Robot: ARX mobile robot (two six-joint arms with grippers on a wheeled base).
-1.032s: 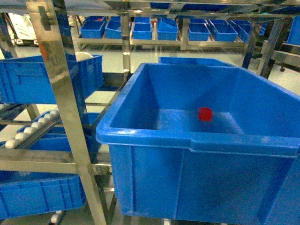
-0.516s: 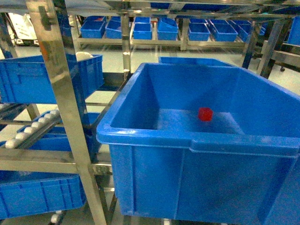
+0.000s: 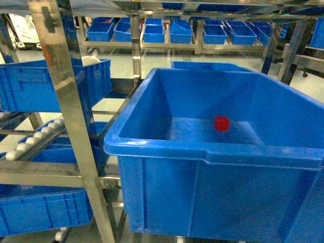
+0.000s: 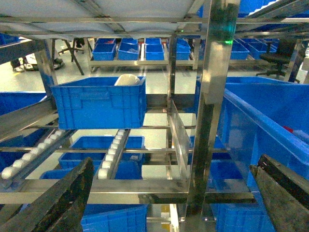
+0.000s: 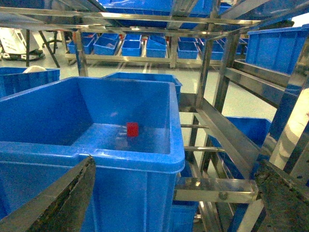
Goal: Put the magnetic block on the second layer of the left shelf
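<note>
Fingers point(image 5: 72, 193) spread wide, magnetic block point(image 3: 221, 123) mid-floor in blue crate point(image 3: 212, 154)

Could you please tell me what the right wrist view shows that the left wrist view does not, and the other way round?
Only the right wrist view shows the whole red magnetic block resting on the floor of the large blue crate. Only the left wrist view shows the white roller tracks and all of a smaller ribbed crate holding something white. Both show steel rack posts, distant blue bins, and an open, empty end effector: right, left.
</note>
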